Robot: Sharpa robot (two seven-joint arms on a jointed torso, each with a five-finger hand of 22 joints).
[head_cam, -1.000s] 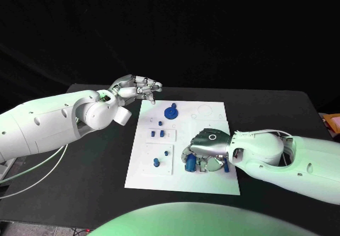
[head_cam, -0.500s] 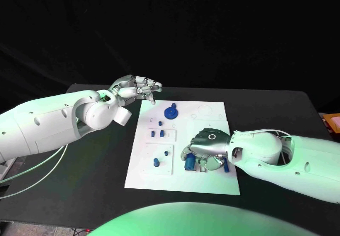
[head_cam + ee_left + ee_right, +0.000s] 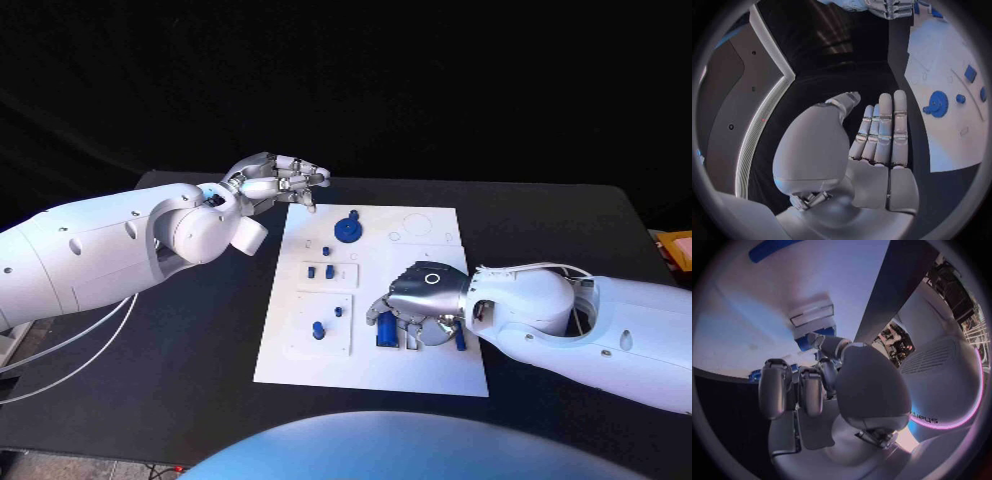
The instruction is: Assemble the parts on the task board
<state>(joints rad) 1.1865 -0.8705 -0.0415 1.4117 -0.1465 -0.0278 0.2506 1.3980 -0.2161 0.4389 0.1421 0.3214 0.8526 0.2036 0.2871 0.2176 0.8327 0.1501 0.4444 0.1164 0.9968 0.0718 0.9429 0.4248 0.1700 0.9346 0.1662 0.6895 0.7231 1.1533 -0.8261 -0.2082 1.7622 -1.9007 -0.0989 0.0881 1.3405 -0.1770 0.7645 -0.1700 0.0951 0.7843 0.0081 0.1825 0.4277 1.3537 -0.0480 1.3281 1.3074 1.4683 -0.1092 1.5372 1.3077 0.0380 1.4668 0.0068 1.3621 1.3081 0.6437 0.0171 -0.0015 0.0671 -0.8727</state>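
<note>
black tabletop (image 3: 577,215) all round, with the white task board (image 3: 433,375) laid in the middle of it. nearest, at about 5 o'clock on the board, the right hand (image 3: 418,300) is held above a cluster of blue parts (image 3: 388,333), fingers curled; whether one is actually pinched can't be told from the head or wrist views. a small blue peg (image 3: 319,328) is seated in the raised plate at 7 o'clock, two more pieces (image 3: 320,270) at 9. further back a blue gear (image 3: 348,229) is mounted near 12. beyond the 11 o'clock corner the left hand (image 3: 277,180) is held off the board, fingers loosely together, nothing in it. step in hand looks like picking or seating a part; next a firm pinch is called for.
</note>
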